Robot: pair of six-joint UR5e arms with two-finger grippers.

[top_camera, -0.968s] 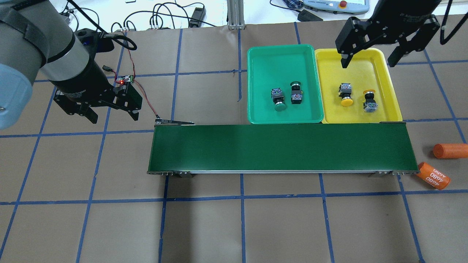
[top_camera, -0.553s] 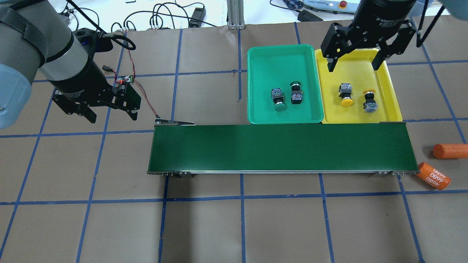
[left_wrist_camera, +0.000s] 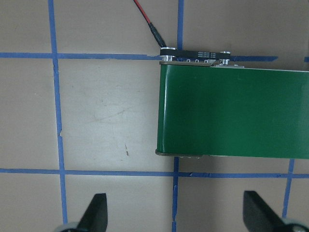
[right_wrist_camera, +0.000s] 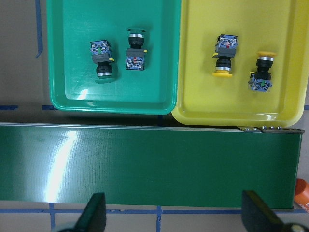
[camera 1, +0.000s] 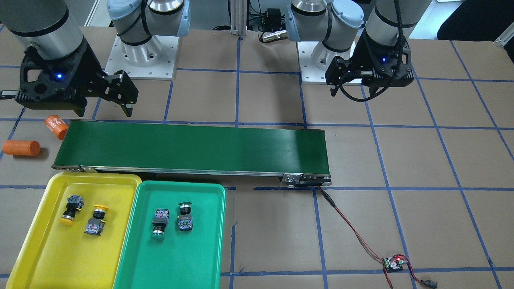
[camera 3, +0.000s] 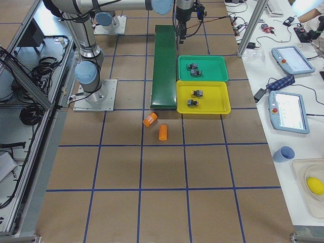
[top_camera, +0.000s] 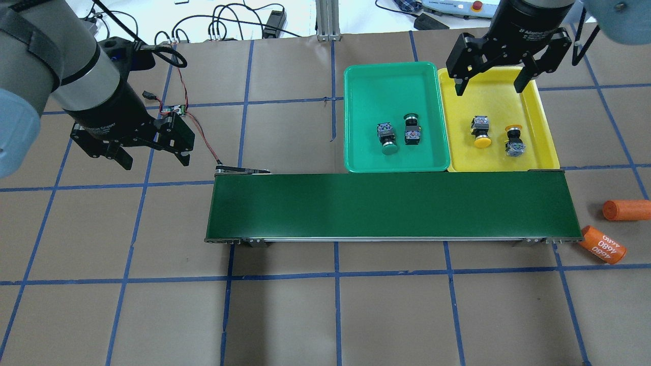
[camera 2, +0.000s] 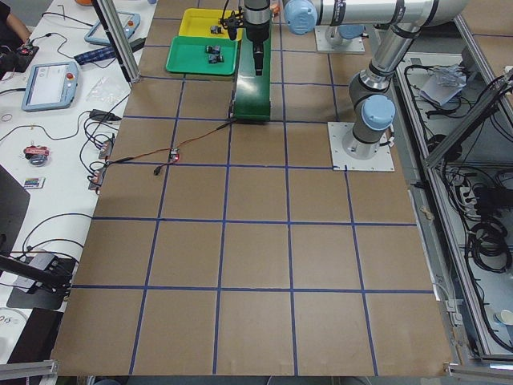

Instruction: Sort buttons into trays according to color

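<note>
Sort looks done: two green-capped buttons (top_camera: 387, 138) (top_camera: 412, 129) lie on their sides mid green tray (top_camera: 391, 86), two yellow-capped buttons (top_camera: 480, 132) (top_camera: 513, 141) mid yellow tray (top_camera: 531, 109), and none is on the conveyor belt (top_camera: 391, 206). The trays butt against each other and the belt's far edge, presumably so a pick off the belt is a short hop. Right gripper (top_camera: 489, 84) hangs high above the belt, beside the trays, jaws spread wide, nothing in them. Left gripper (top_camera: 156, 161) hangs over bare table off the belt's left end, also wide and empty (reads as parked clear of the work). The right wrist view gives the best check: cap colours and contact blocks are sharp there, and each button sits apart from its neighbour. The left wrist view shows only that belt end, with nothing on it. The front-facing view shows the left gripper's fingers below its wrist body. The side views are too small to judge jaws. Orange cylinders (top_camera: 625, 209) (top_camera: 602, 245) lie off the belt's right end, outside the sort.
</note>
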